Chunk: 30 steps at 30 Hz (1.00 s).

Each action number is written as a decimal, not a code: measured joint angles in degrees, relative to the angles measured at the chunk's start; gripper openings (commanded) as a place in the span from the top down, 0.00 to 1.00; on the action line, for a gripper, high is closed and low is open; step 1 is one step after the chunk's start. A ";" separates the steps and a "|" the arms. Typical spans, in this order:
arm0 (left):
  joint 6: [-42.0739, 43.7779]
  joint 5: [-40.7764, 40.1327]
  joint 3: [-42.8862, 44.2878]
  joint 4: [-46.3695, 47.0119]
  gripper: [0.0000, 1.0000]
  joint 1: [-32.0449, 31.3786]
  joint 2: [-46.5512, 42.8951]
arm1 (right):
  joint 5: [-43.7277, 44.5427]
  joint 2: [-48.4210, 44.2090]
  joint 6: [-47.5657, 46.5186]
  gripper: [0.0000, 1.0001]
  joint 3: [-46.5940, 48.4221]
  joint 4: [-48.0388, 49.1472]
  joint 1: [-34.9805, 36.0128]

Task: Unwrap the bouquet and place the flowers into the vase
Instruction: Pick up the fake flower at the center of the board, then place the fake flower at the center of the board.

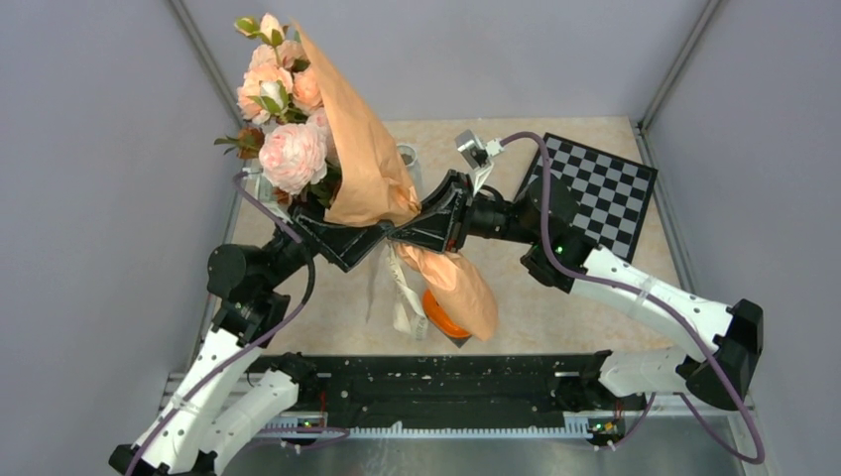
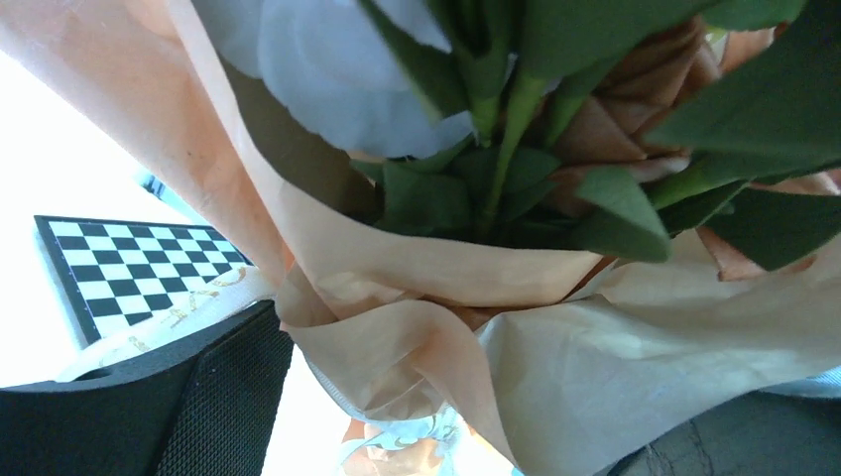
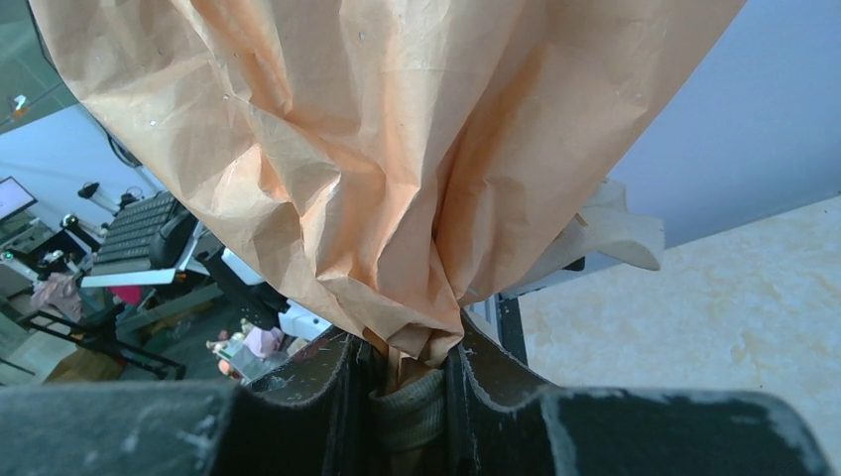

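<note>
Bouquet (image 1: pixel 362 149) paper rises in the overhead view from the middle of the bench (image 1: pixel 555 317) toward 11 o'clock. The flowers (image 1: pixel 283 109) spill out at its upper end, peach and pink heads with green leaves. The right pincer (image 1: pixel 415 226) comes in from 3 o'clock and is pinched on the cinched waist of the wrap. The paper tail hangs below it toward 5 o'clock. A cream ribbon (image 1: pixel 405 288) dangles beside the tail, and an orange ring (image 1: pixel 441 315) lies partly under it. The left pincer (image 1: pixel 349 241) reaches in from 8 o'clock, spread wide, just beside the waist under the blooms. The vase (image 1: pixel 407 156) is mostly hidden behind the paper, with only a bit of rim showing at 12 o'clock of the grip. A checkerboard (image 1: pixel 595 188) lies at 2 o'clock.

Left wrist view: both black fingers sit far apart at the bottom corners. Folded paper, green stems and leaves fill the space between and above them. Whether either finger touches the wrap cannot be told.

Right wrist view: the two fingers press against the gathered neck of the paper, which fans out upward from that grip.
</note>
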 measured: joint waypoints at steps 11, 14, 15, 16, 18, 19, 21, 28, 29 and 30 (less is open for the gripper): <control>-1.66 -0.33 -0.79 3.02 0.44 0.00 1.05 | -0.02 0.52 -0.13 0.99 0.00 -1.66 -0.02; -2.03 -0.59 -1.51 3.89 0.56 0.02 1.05 | 0.63 0.52 -0.46 0.79 0.00 -2.64 -0.02; -2.03 -0.76 -1.77 4.13 0.63 0.02 1.05 | 0.96 0.52 -0.57 0.75 -0.02 -2.99 -0.02; -1.97 -1.09 -1.90 4.15 0.68 0.02 1.01 | 1.38 0.52 -0.66 0.71 -0.09 -3.28 -0.02; -1.81 -1.60 -2.10 3.89 0.75 0.02 1.01 | 2.40 0.52 -0.87 0.61 -0.50 -3.50 -0.02; -1.53 -1.84 -2.10 3.39 0.77 0.04 1.01 | 2.97 0.50 -1.14 0.55 -0.76 -3.48 -0.02; -0.98 -2.29 -2.10 1.86 0.79 0.07 0.92 | 3.96 0.33 -1.90 0.45 -1.27 -3.80 -0.02; 3.98 -6.23 -1.36 -8.46 0.83 0.04 0.37 | 8.63 -1.92 -5.66 0.29 -3.80 -7.67 0.04; 5.03 -7.04 -0.74 -10.56 0.85 0.04 0.42 | 9.53 -2.36 -6.29 0.28 -4.07 -8.74 0.04; 6.19 -8.00 -0.09 -12.52 0.86 0.07 0.44 | 10.34 -2.82 -7.04 0.28 -4.13 -10.08 0.04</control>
